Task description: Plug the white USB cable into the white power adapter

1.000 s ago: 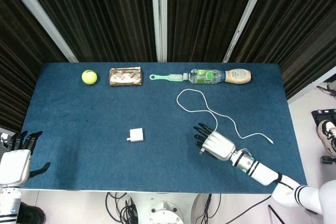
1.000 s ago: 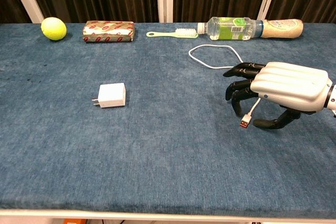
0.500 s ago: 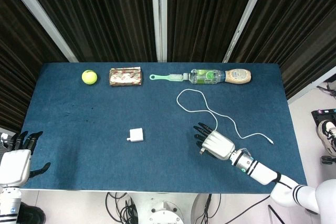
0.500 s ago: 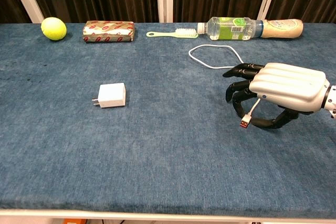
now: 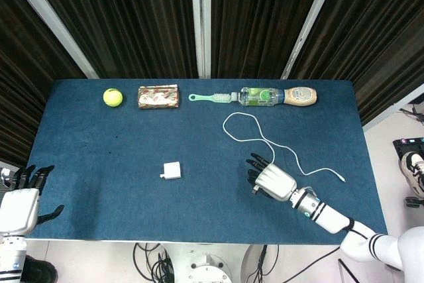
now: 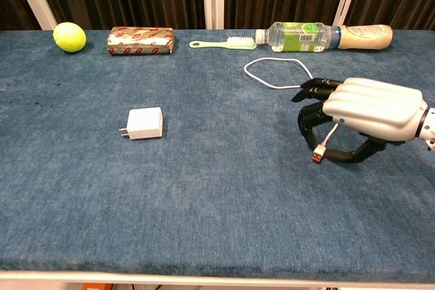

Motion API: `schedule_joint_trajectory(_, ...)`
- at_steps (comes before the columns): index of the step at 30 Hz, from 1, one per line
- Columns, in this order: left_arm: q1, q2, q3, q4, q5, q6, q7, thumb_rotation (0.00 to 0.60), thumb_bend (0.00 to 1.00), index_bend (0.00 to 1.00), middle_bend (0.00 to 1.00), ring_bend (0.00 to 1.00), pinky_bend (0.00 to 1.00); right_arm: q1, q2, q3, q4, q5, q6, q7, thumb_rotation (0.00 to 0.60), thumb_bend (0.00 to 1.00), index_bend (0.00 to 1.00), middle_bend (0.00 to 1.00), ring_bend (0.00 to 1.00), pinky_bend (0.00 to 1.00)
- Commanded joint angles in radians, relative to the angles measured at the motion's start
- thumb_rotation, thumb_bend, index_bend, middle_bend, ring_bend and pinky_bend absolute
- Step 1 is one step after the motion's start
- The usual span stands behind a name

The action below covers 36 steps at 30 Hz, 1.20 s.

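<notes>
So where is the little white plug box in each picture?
Head view: the white power adapter lies on the blue table, a bit left of the middle, toward the near edge.
Chest view: the white power adapter lies left of the middle, prongs pointing left.
Shared landmark: the tennis ball sits at the far left in both views, with the adapter nearer the robot and to its right.

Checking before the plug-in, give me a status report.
Right robot hand holds white USB cable by its plug. Left robot hand open, off table. White square power adapter lies apart, path unobstructed.
</notes>
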Motion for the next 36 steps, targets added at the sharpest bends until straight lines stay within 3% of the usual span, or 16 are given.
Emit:
schedule_joint_trajectory(1, -0.008, 0.003, -0.003, -0.003, 0.003, -0.009, 0.005, 0.600, 0.15, 0.12, 0.14, 0.04, 0.00, -0.005, 0.011, 0.010, -0.014, 0.016, 0.006, 0.002, 0.600, 0.37, 0.57, 0.39, 0.15, 0.00)
schedule_joint_trajectory(9, -0.099, 0.011, -0.025, -0.015, 0.032, -0.116, 0.037, 0.600, 0.14, 0.12, 0.14, 0.04, 0.00, -0.021, 0.050, 0.034, -0.069, 0.069, 0.005, 0.002, 0.600, 0.37, 0.58, 0.48, 0.22, 0.04)
schedule_joint_trajectory(18, -0.342, -0.023, -0.078, -0.022, 0.020, -0.435, 0.074, 0.600, 0.14, 0.12, 0.14, 0.04, 0.00, -0.044, 0.095, 0.061, -0.120, 0.116, 0.019, -0.014, 0.600, 0.37, 0.58, 0.48, 0.23, 0.04)
schedule_joint_trajectory(22, -0.471, -0.094, -0.120, 0.016, -0.055, -0.593, 0.109, 0.600, 0.14, 0.12, 0.14, 0.04, 0.00, -0.042, 0.123, 0.094, -0.151, 0.138, 0.032, -0.025, 0.600, 0.37, 0.59, 0.48, 0.23, 0.04)
schedule_joint_trajectory(26, -0.570, -0.189, -0.154, 0.066, -0.164, -0.686, 0.150, 0.600, 0.14, 0.14, 0.16, 0.05, 0.00, -0.038, 0.167, 0.129, -0.195, 0.156, 0.046, -0.050, 0.600, 0.37, 0.59, 0.48, 0.23, 0.04)
schedule_joint_trajectory(36, -0.705, -0.346, -0.152, 0.152, -0.447, -0.718, 0.308, 0.600, 0.15, 0.19, 0.21, 0.11, 0.05, -0.053, 0.232, 0.159, -0.247, 0.182, 0.068, -0.060, 0.600, 0.38, 0.59, 0.48, 0.23, 0.04)
